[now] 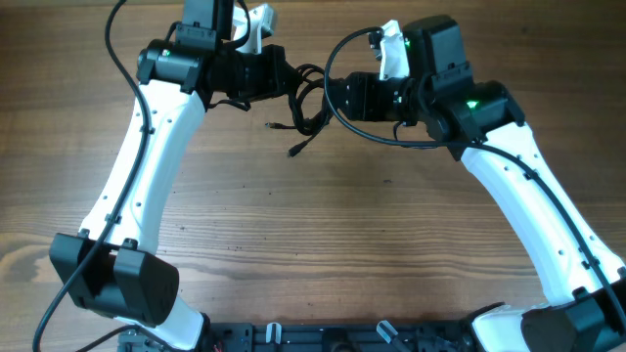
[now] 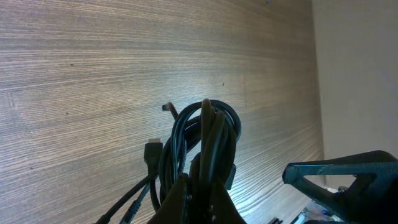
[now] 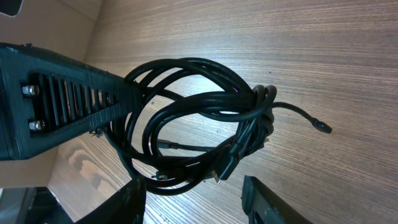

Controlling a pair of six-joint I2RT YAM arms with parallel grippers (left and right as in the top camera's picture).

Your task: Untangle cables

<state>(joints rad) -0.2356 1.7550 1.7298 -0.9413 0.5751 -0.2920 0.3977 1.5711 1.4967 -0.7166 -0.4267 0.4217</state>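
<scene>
The cables (image 1: 309,110) are a tangled bundle of thin black cords hanging between the two grippers above the far middle of the table. My left gripper (image 1: 290,82) is shut on the bundle; in the left wrist view its fingers (image 2: 186,199) pinch several strands of the cables (image 2: 205,127). My right gripper (image 1: 335,98) is open just to the right of the bundle. In the right wrist view its fingers (image 3: 132,199) stand wide apart under the looped cables (image 3: 193,99), touching nothing. One plug end (image 1: 293,152) hangs down toward the table, and another (image 3: 322,128) sticks out to the side.
The table (image 1: 323,235) is brown wood. Thicker black arm wires (image 1: 115,59) run along both white arms. The arm bases (image 1: 117,284) sit at the near corners, with a black rail (image 1: 323,337) along the front edge. The table's far edge (image 2: 317,93) is close behind the bundle.
</scene>
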